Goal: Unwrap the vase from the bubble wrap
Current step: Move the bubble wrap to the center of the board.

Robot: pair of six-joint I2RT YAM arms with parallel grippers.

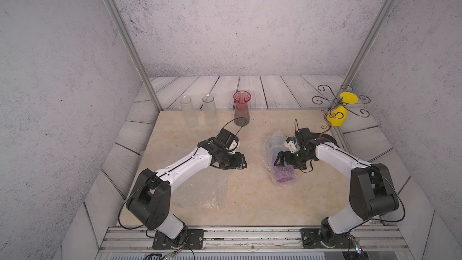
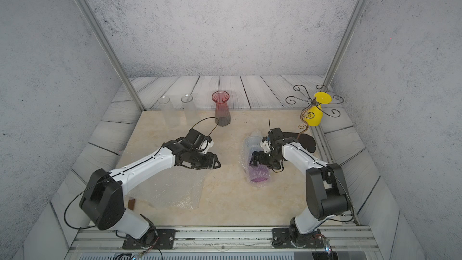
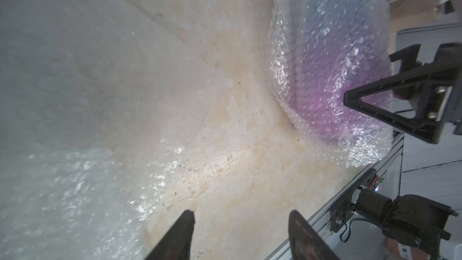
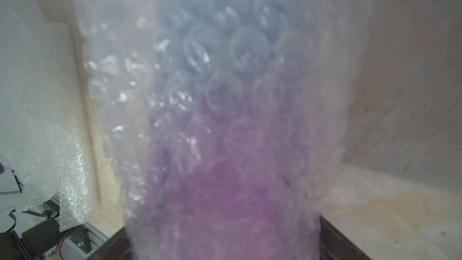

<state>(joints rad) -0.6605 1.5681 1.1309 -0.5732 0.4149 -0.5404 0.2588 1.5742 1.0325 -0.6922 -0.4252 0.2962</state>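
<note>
- Clear bubble wrap (image 1: 272, 146) rolled round purple-blue vase (image 1: 283, 178), lying on table (image 1: 250, 208), right side.
- On right gripper (image 1: 277, 160), fingers spread wide, astride the roll.
- On left gripper (image 1: 243, 162), fingers apart, empty; loose flat sheet (image 1: 200, 191) just beside.

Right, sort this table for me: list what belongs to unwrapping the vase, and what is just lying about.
Part of the job:
purple vase
bubble wrap around it
right gripper, astride the bundle
left gripper, empty

Lying about:
flat loose sheet
red vase
clear vase
second clear vase
yellow cups
wire stand
</note>
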